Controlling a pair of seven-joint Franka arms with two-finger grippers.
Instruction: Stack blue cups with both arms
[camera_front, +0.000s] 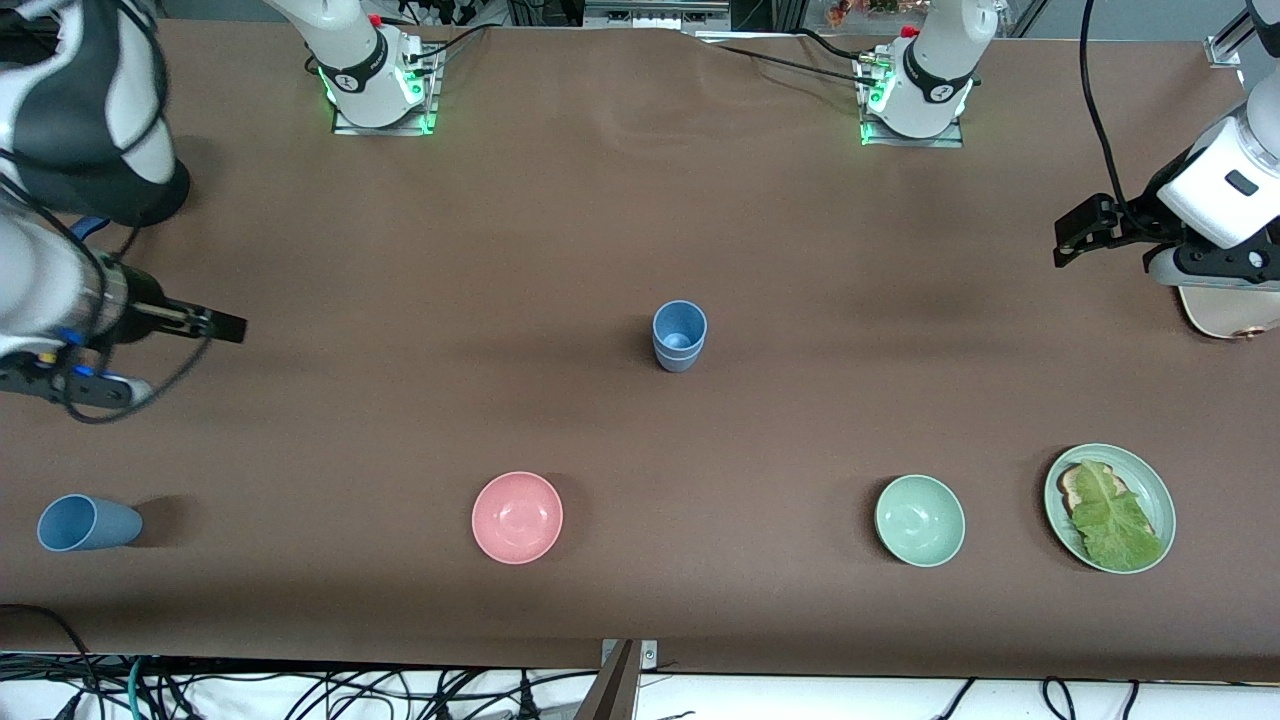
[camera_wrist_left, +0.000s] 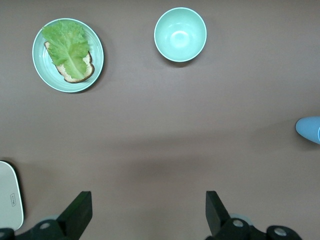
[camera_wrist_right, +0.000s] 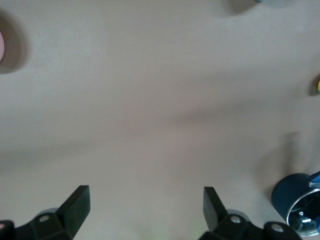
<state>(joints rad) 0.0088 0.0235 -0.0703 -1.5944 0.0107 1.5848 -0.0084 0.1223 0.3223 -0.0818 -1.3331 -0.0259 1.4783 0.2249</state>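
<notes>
Two blue cups (camera_front: 679, 336) stand nested mid-counter, bare brown counter (camera_front: 640, 200) all round; a third cup (camera_front: 88, 523) lies tipped near the right arm's end. Left end effector (camera_front: 1066, 240) and right end effector (camera_front: 226, 325) hover wide open, empty, over the counter's ends.

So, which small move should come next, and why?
Probably the right tool, open and empty, should go down toward the lone cup at its end of the table. That cup stands apart from the stacked cups mid-table. The left tool waits open.
</notes>
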